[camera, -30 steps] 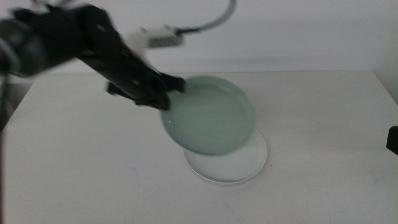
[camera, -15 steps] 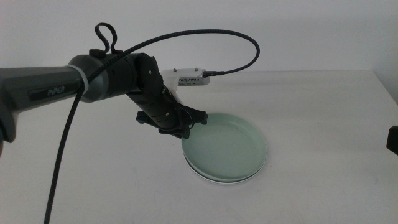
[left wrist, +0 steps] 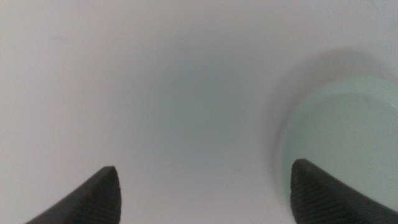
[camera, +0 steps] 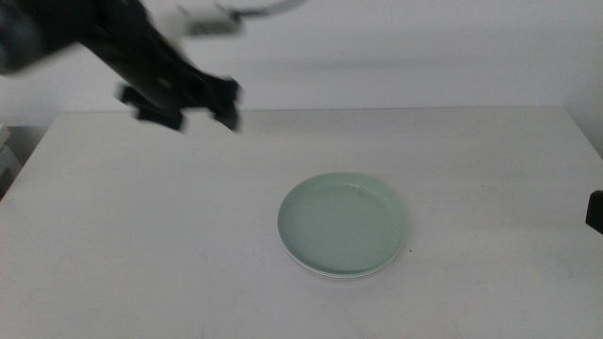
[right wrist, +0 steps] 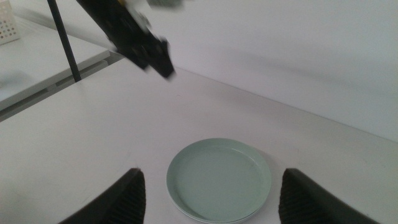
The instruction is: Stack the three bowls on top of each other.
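— From where does the middle view look?
— From above the table (camera: pixel 132 245), forward and down, far enough to take in its whole width.

— And the wrist views?
— The left one hangs near the tabletop, facing almost straight down, with the mint green bowl (left wrist: pixel 348 137) at 3 o'clock. The right one sits farther back and looks across, with that bowl (right wrist: pixel 219 179) at 6 o'clock.

— What is shared?
— All three show this bowl; the middle view has it (camera: pixel 344 222) just right of centre.
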You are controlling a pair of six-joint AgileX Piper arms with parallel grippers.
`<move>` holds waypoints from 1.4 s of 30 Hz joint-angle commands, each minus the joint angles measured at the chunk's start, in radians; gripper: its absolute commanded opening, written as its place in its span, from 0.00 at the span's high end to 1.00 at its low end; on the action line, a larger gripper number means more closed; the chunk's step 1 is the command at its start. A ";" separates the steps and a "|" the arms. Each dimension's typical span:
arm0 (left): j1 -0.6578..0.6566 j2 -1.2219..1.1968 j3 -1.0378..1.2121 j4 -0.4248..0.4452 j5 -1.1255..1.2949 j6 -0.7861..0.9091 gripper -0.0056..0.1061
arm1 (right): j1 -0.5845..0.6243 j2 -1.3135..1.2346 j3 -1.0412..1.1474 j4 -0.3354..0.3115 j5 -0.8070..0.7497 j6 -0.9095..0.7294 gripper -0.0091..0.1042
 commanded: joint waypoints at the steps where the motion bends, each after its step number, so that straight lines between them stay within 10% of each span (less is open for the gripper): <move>1: 0.042 -0.094 -0.059 0.021 0.047 -0.014 0.01 | 0.002 0.007 -0.022 0.010 -0.070 -0.003 0.44; 28: 0.173 -0.496 0.194 0.061 -0.072 -0.033 0.01 | 0.002 0.018 -0.022 -0.005 -0.151 0.037 0.44; 42: 0.173 -0.820 0.420 0.087 -0.234 0.025 0.01 | 0.001 0.346 -0.226 -0.343 -0.235 0.400 0.44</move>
